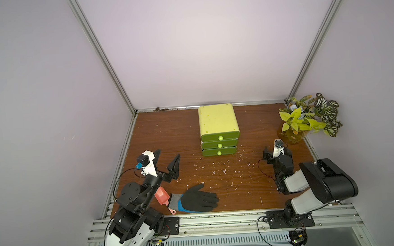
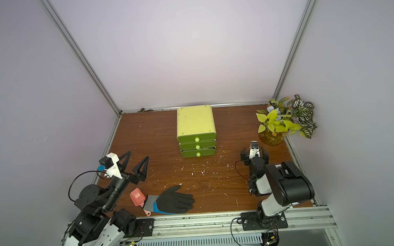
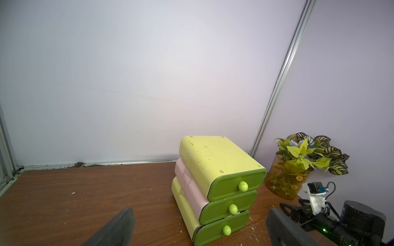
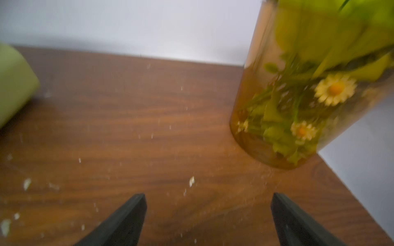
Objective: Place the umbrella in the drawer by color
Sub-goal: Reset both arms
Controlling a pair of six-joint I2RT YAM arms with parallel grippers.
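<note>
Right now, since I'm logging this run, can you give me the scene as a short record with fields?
drawer unit: at the back middle of the table; three stacked drawers, all shut
middle shell: pink, the others yellow-green
umbrella: not seen in any view
glove: flat near the front edge, cuff over the scoop's handle
scoop: pink, beside the left arm
vase: with plants, back right corner
left gripper: open, empty
right gripper: open, empty, facing the vase
</note>
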